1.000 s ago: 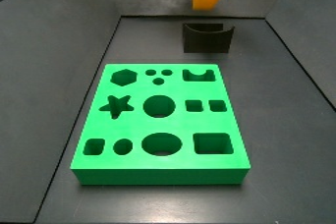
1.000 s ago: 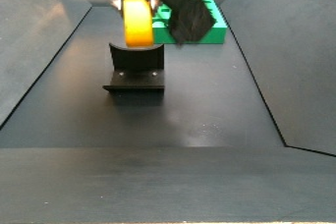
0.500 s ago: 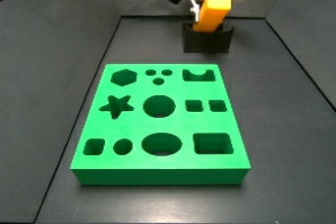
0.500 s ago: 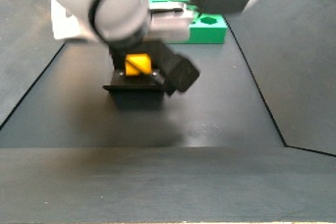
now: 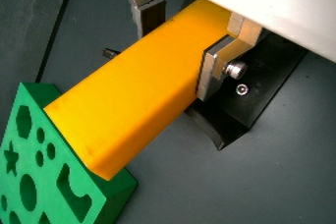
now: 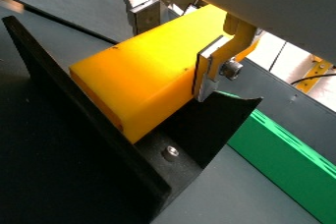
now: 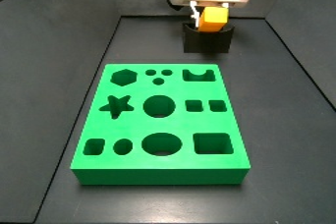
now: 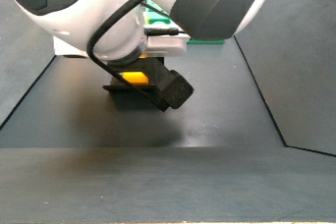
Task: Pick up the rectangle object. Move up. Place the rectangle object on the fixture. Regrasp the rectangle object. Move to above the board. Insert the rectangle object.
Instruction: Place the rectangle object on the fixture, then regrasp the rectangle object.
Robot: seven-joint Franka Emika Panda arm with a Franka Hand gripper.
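Here, dark desk [image 7: 289, 120] with raised side walls; wide bare floor around everything in both side views.

Board [image 7: 160, 123], big green slab with cut-outs, lies mid-desk, its edges clear of the side walls on all sides. A gap of bare desk separates its far edge from the fixture [image 7: 210, 40]. In a wrist view a green corner [image 5: 46, 169] shows just under the block's free end; in a wrist view a green strip [image 6: 296, 164] shows past the fixture wall.

Arm body fills much of a side view [image 8: 132, 12], hiding most of the fixture there; only the fixture's low edge [image 8: 125, 92] shows.

Fixture is a small dark block near the desk's far end, well apart from the side walls. Its dark wall [image 6: 105, 140] runs across the block's lower end.

Block [image 5: 144, 81], orange-yellow, long, sits down in the fixture, one long end sticking out free [image 6: 132, 81]. Small orange patch visible in both side views [image 7: 211, 16] [image 8: 133, 74].

Hand [image 5: 191, 36] is low at the fixture, closed on the block: silver fingers [image 5: 217, 66] press flat on both long faces, also seen in a wrist view [image 6: 178, 41].
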